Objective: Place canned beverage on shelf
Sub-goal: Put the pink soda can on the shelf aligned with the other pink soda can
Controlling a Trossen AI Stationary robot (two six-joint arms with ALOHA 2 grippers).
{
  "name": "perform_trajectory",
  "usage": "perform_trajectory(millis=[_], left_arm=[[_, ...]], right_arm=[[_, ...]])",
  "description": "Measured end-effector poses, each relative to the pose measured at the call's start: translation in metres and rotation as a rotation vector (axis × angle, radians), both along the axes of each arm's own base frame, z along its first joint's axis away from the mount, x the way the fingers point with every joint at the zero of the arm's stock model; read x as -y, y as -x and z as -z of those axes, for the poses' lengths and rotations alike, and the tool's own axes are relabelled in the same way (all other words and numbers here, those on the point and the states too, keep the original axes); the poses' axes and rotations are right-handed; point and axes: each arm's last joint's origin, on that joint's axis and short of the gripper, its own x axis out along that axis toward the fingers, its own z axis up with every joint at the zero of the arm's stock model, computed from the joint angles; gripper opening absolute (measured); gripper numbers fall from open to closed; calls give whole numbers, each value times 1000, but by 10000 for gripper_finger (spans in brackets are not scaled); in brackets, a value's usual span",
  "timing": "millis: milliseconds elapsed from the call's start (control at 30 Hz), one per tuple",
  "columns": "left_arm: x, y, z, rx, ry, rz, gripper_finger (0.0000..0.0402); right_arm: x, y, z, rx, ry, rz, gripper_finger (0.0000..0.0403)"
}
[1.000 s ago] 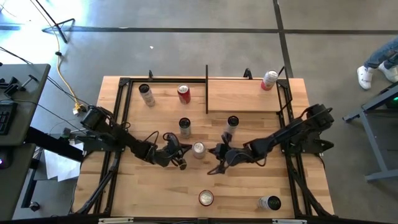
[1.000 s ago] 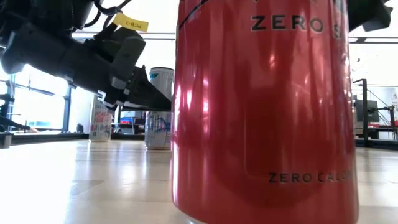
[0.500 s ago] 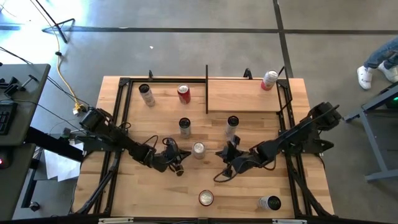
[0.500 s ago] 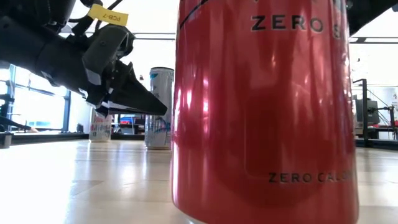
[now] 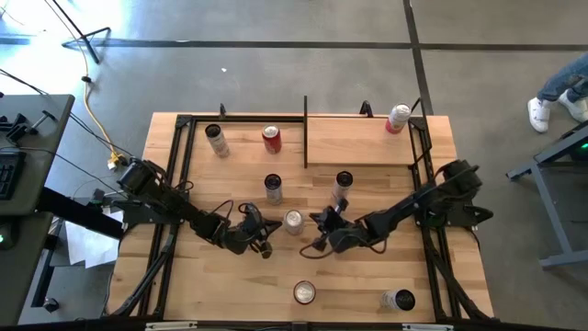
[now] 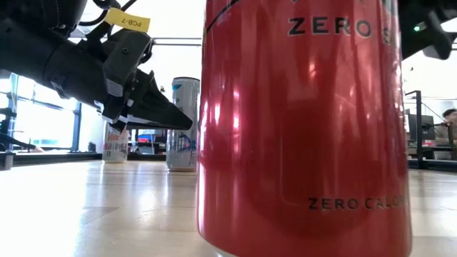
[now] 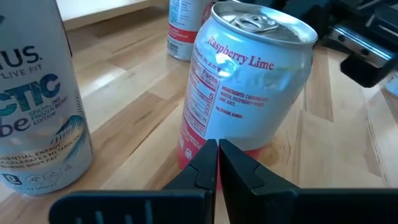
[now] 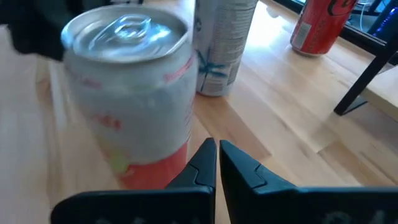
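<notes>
Both grippers, fingers closed and empty, flank the raspberry-lime can [image 5: 293, 220] mid-table: left gripper [image 5: 267, 243] at its eight o'clock, right gripper [image 5: 315, 245] at three; shelf [image 5: 358, 140] at one o'clock.

A big red can [image 6: 303, 128] stands on the pale wooden table [image 6: 93, 210], filling the middle and right of the view. Left of the red can a dark gripper [image 6: 175, 118] with a yellow tag [image 6: 127, 19] hangs above the table, fingers pressed together. Behind it stand a tall silver can [image 6: 183, 125] and, farther left of the red can, a white can [image 6: 116, 139]
</notes>
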Motion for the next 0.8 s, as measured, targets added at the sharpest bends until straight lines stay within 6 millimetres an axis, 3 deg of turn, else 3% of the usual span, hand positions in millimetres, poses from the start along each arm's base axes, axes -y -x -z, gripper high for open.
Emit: perform_trajectory(millis=[233,633,800], left_arm=[[-5,-2,0,1,-13,-28,7],[-6,-2,0,-11,-46,-24,7],[-5,-2,0,-20,-73,-16,7]], right_arm=[[3,-6,-3,22,-7,-49,4],[-20,1,-5,20,-21,-187,7],[-31,10,-15,13,52,-218,53]])
